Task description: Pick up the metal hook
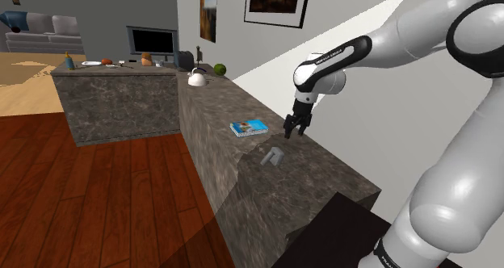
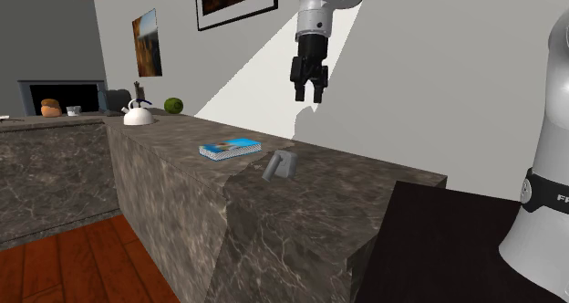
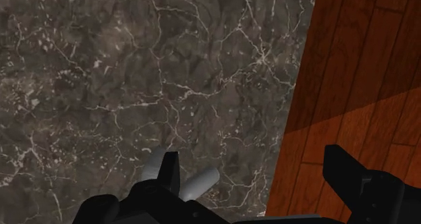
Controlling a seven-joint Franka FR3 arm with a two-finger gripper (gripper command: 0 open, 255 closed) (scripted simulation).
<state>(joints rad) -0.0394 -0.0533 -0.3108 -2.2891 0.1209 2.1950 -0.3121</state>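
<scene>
The metal hook (image 1: 272, 156) is a small grey piece lying on the dark marble counter (image 1: 323, 173), close to its floor-side edge. In the second exterior view the hook (image 2: 281, 164) sits just right of a blue book. My black gripper (image 1: 292, 129) hangs in the air above the counter, higher than the hook and a little toward my base, touching nothing. From the second exterior view the gripper (image 2: 307, 93) points straight down. In the wrist view the gripper (image 3: 253, 175) is open, and the hook (image 3: 197, 182) peeks out beside one of the fingers (image 3: 169, 167), partly hidden by it.
A blue book (image 1: 249, 127) lies on the counter just past the hook. Farther along stand a white kettle (image 1: 196, 78) and a green ball (image 1: 219, 69). The counter drops to a wooden floor (image 1: 121, 202) on one side, and a white wall (image 2: 410, 91) backs the other.
</scene>
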